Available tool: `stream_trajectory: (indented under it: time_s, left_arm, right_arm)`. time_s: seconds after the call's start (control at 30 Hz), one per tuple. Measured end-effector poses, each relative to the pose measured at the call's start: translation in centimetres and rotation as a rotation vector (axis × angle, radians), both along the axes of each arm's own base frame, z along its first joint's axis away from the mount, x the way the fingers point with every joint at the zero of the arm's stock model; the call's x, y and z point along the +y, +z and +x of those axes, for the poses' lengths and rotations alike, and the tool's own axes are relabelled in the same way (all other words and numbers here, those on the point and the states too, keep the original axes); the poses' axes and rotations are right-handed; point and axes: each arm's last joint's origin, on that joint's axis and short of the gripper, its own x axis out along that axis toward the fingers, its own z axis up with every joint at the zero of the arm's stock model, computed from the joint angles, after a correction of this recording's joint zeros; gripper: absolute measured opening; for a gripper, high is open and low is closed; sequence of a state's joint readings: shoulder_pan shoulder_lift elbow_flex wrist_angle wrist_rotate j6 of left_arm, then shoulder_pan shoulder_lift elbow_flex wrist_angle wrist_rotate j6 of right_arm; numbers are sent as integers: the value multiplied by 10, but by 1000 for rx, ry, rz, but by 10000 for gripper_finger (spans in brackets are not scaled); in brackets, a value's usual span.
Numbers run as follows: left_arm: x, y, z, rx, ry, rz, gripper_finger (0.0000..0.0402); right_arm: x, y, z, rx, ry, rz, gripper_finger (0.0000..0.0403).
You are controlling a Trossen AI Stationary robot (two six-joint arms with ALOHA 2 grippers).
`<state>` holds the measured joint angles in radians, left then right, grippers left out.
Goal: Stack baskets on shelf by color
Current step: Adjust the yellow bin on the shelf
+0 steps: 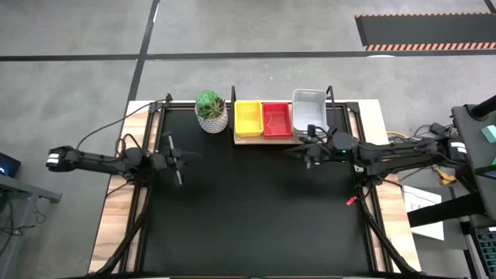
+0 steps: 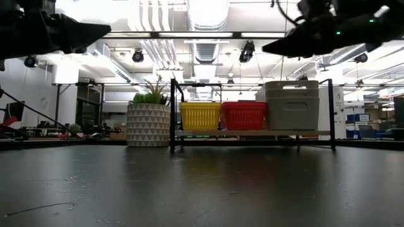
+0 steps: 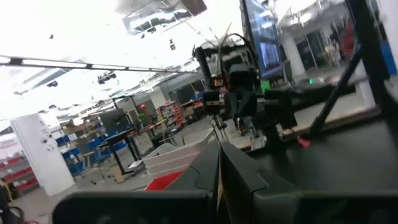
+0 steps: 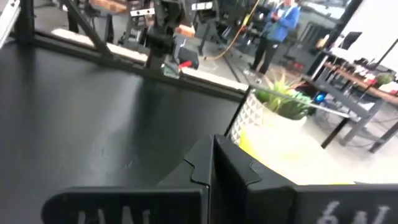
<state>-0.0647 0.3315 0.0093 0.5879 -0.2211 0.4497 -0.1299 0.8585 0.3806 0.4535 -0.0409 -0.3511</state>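
Observation:
Baskets stand side by side on the wooden shelf (image 1: 263, 139) at the table's far edge: a yellow basket (image 1: 248, 118), a red basket (image 1: 277, 118) and a taller stack of nested grey-white baskets (image 1: 308, 108). In the low view the yellow basket (image 2: 200, 115), the red basket (image 2: 243, 115) and the grey-white stack (image 2: 291, 104) rest with their bottoms on the board (image 2: 252, 133). My left gripper (image 1: 188, 157) hovers shut over the table's left part, holding nothing. My right gripper (image 1: 288, 150) hovers shut just in front of the shelf's right end, also holding nothing.
A white patterned plant pot (image 1: 211, 111) stands left of the shelf. The black tabletop (image 1: 256, 209) stretches bare toward the near edge. A small red thing (image 1: 350, 201) lies by the table's right edge. A person (image 4: 283, 25) stands in the room beyond the table.

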Motion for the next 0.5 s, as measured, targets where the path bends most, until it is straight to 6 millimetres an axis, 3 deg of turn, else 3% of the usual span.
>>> stream_trajectory:
  time_s: [0.5]
  left_arm:
    - [0, -7, 4, 31, -48, -204, 0]
  right_arm:
    - [7, -23, -60, -145, -23, -23, 8]
